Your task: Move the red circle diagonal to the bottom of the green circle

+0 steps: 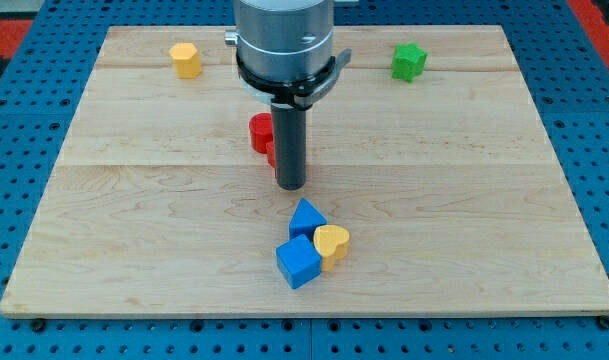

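Note:
A red block (260, 132), which looks round, lies just above the board's middle, partly hidden behind my rod. A second bit of red (271, 153) shows at the rod's left edge; I cannot tell its shape or whether it is a separate block. My tip (291, 186) rests on the board just below and to the right of the red, close to it or touching. The only green block (408, 62) in view sits at the top right and looks star-shaped. I see no green circle; the arm hides part of the board's top middle.
A yellow block (186, 60) sits at the top left. Below my tip is a cluster: a blue triangle (306, 217), a blue cube (299, 262) and a yellow heart (332, 243), touching one another. The wooden board (484, 200) lies on a blue pegboard.

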